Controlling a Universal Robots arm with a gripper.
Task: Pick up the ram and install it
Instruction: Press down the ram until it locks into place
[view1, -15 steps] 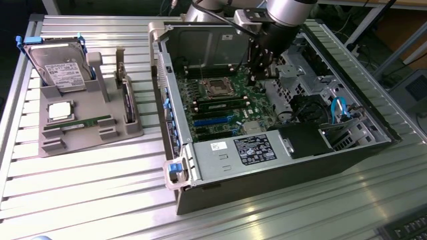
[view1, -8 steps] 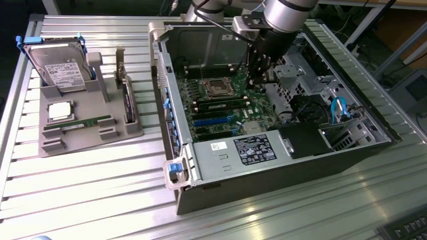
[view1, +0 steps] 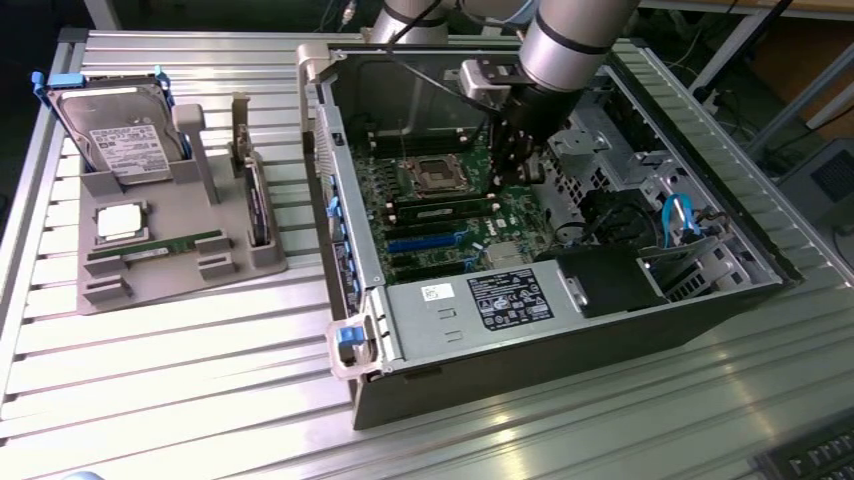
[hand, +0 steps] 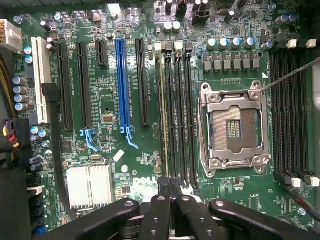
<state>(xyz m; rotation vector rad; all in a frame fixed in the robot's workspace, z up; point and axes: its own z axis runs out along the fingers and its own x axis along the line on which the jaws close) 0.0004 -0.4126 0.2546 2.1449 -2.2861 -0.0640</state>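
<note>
One arm's gripper (hand: 172, 192), jaws pressed together, hung inside the PC case (view1: 747, 290) just above the mobo's DIMM slots (hand: 175, 110). A ram (view1: 434, 208) stick sat seated in a slot, prob. so jaws could push it home.

The arm (view1: 567, 40) is a thick round tube in pale silver-grey, ringed by a black band near its lower end, with a second grey tube section (view1: 407, 20) beside it on the exterior view's left. A small grey boxy module (view1: 483, 78) sits against the wrist. Below it the gripper (hand: 171, 192) is matte black, built of rounded linkage bars joined by round pivot pins (hand: 129, 204).
</note>
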